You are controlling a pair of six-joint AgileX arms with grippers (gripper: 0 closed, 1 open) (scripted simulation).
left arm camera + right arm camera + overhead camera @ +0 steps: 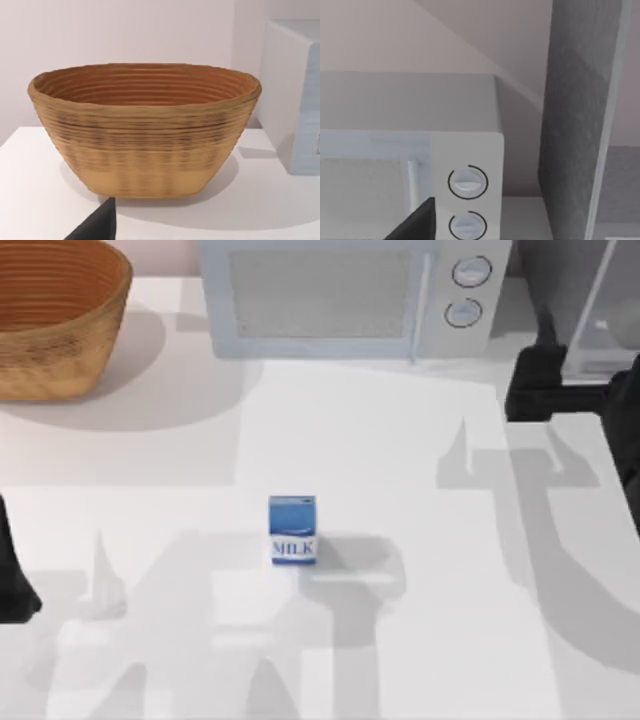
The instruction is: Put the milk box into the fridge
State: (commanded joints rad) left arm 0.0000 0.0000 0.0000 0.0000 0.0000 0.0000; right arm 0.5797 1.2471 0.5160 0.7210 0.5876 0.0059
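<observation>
1. One milk box (292, 530) stands upright near the middle of the white tabletop (400, 480) in the top view, apart from both arms.
2. The top view cuts the basket (55, 315) at the far left corner; the left wrist view shows its whole ribbed bowl.
3. The microwave (345, 295) sits at the far edge, its top cropped from above; the right wrist view shows its two knobs (467, 182) and the dark-grey fridge (580, 125) beside it.
4. The right pincer (545, 390) is a dark shape near the fridge; whether it is clenched or released cannot be told.
5. The left pincer (97, 225) shows as one dark tip; its state cannot be told either.
</observation>
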